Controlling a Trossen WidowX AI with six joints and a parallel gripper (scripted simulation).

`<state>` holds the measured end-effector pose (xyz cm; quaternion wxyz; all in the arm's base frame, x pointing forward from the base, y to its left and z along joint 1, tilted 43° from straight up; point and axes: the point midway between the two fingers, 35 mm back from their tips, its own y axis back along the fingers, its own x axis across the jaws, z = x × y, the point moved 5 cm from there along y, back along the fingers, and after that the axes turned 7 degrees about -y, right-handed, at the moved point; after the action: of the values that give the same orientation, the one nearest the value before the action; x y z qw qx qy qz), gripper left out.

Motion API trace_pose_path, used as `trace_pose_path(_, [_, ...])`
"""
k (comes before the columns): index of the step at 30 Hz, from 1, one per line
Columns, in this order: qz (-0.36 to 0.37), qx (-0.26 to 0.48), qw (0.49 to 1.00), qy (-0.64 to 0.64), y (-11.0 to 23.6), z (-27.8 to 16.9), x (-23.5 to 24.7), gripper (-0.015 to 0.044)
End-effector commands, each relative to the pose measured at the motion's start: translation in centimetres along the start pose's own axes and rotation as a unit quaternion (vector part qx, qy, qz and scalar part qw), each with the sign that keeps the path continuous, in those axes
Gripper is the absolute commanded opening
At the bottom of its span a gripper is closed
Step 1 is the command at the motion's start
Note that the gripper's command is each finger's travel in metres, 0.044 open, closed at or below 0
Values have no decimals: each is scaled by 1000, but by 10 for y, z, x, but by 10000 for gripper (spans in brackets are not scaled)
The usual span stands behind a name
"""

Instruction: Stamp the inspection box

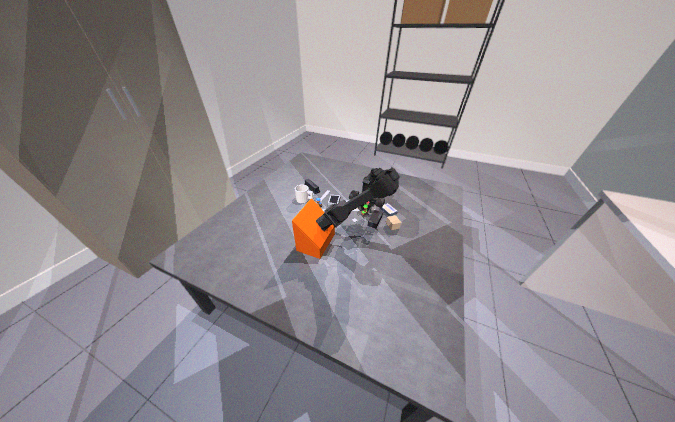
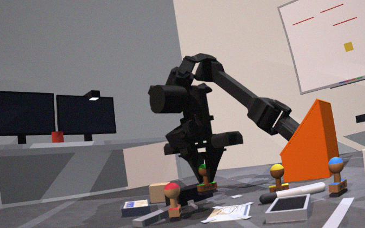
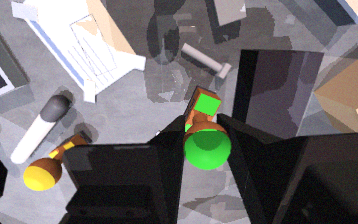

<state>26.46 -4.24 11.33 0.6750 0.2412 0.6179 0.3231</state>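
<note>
Tool [image 3: 205,131] clamped on green-knob PASS stamp [image 2: 205,178], pinching the neck under the knob. Stamp sits just off the surface [image 2: 291,175], beside a black box [image 3: 275,85]. Risk: narrow neck grip, stamp could swing or twist → skewed print. Long axis near vertical, knob up, face down.

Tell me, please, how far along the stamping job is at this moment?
Done: the claw is shut on the green-knobbed stamp. In hand: the stamp looks barely off the bench, if at all, beside the dark block. Left: inking on the pad, one print on the card, which looks unmarked as far as I can see, and returning the stamp.
</note>
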Motion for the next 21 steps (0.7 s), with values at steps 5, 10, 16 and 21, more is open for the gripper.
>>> trace_pose_path(5, [-2, -1, 1000, -2, 4, 1, 0, 0])
trace_pose_path(10, [-2, -1, 1000, -2, 7, 1, 0, 0])
trace_pose_path(16, [-2, 0, 1000, -2, 9, 1, 0, 0])
trace_pose_path(21, [-2, 0, 1000, -2, 12, 1, 0, 0])
